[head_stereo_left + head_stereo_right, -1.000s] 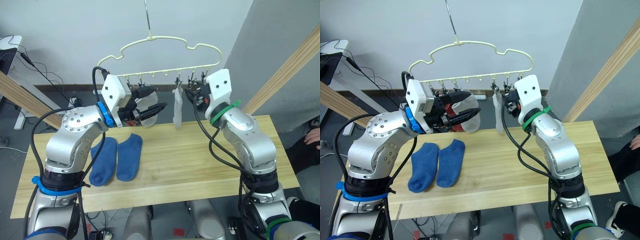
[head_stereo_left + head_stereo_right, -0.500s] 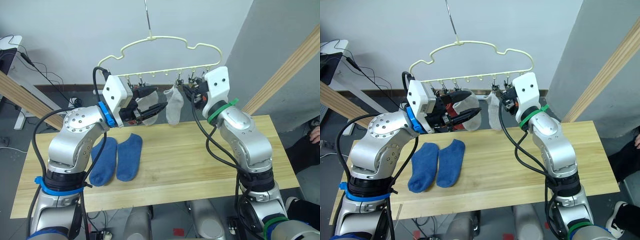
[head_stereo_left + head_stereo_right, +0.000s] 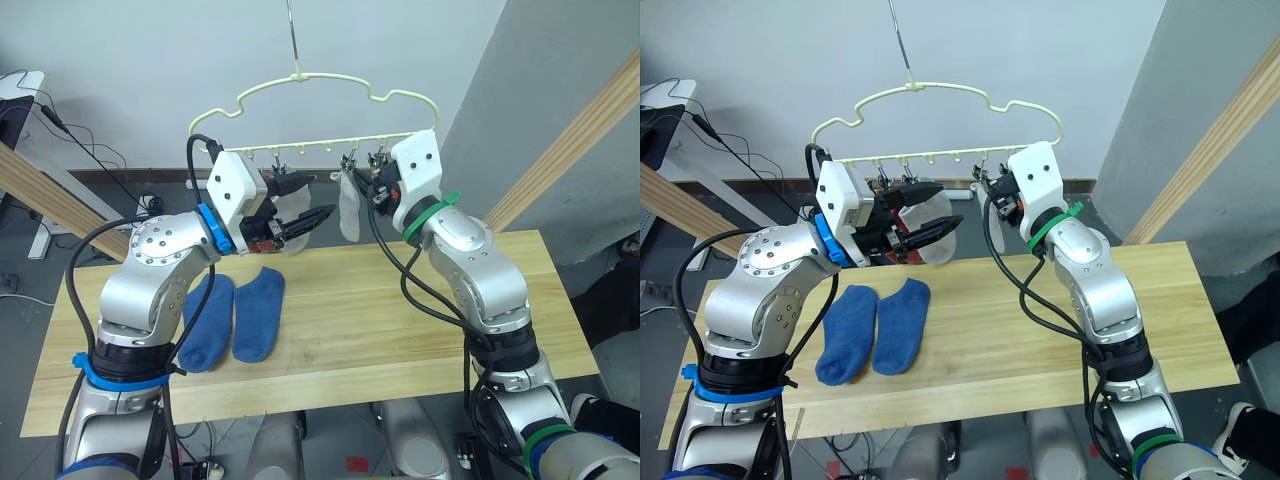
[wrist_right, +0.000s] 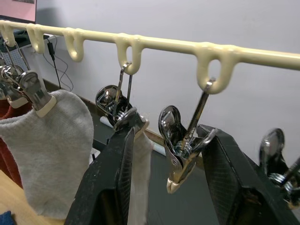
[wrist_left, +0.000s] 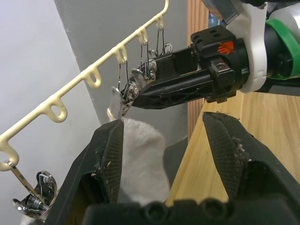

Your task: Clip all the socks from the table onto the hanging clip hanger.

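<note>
- a second ago our right gripper [image 4: 164, 154] sat just beside a grey sock [image 3: 349, 208] hanging from the clip hanger [image 3: 310, 85]; it has since slid along the bottom bar toward the middle of the hanger, and the sock swung with it;
- in the right wrist view its fingers [image 4: 108, 180] stand apart and hold nothing, straddling a free clip [image 4: 180, 150]; the next clip pinches the grey sock's edge, so that sock looks secured;
- our left gripper [image 3: 305, 203] hovers below the hanger's left half, as it did before; its jaws are spread, with the other grey sock [image 5: 140, 161] hanging from its clip, clear of the fingers;
- a rust red sock [image 4: 7, 140] hangs further along the hanger;
- two blue socks [image 3: 235, 318] lie side by side on the table [image 3: 380, 330], below the hanger's left end;
- we judge the grey pair done, and the blue pair is next.
</note>
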`<state>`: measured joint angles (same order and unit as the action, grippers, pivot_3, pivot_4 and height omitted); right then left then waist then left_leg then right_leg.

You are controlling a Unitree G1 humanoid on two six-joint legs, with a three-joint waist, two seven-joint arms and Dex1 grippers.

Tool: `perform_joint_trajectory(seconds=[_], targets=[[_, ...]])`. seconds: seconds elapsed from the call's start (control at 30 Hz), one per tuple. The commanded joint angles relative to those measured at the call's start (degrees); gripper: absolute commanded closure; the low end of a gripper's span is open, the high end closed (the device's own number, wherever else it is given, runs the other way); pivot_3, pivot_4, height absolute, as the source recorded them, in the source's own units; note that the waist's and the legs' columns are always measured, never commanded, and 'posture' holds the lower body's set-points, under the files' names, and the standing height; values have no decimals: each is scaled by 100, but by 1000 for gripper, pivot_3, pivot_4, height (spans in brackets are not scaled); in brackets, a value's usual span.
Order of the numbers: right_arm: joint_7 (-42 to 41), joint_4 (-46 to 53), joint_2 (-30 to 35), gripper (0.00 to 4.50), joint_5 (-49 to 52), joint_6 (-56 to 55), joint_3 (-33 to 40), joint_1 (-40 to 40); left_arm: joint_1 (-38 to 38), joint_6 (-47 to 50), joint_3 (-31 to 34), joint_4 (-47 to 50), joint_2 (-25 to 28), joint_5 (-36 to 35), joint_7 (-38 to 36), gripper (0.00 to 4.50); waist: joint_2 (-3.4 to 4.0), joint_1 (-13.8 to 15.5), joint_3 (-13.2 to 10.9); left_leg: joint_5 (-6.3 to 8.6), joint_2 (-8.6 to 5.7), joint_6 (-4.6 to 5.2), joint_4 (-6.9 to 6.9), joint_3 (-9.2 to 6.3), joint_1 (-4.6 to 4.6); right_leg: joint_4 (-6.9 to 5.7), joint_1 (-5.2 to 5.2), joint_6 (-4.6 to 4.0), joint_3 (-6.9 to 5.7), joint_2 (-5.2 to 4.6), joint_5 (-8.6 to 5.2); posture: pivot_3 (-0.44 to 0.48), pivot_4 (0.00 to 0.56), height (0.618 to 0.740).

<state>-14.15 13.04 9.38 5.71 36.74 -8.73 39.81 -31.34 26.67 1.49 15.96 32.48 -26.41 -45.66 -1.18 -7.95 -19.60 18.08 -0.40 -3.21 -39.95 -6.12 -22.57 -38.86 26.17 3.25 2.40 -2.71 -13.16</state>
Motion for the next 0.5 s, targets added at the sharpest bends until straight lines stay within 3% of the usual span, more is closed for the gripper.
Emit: perform_joint_trajectory(seconds=[0.03,0.5], targets=[[-45,77,-86,2316,-32,-211,-48,145,28,-128,11,154,4,13,-15,1548,0,-1,0,0,0,0,0,0,0,0,0,0,0,0,0,-153,308,740],[-58,-74,-185,2316,-92,-377,-52,216,29,-160,-23,144,-30,37,-13,1548,0,1,0,0,0,0,0,0,0,-1,1,0,0,-1,0,-152,307,740]])
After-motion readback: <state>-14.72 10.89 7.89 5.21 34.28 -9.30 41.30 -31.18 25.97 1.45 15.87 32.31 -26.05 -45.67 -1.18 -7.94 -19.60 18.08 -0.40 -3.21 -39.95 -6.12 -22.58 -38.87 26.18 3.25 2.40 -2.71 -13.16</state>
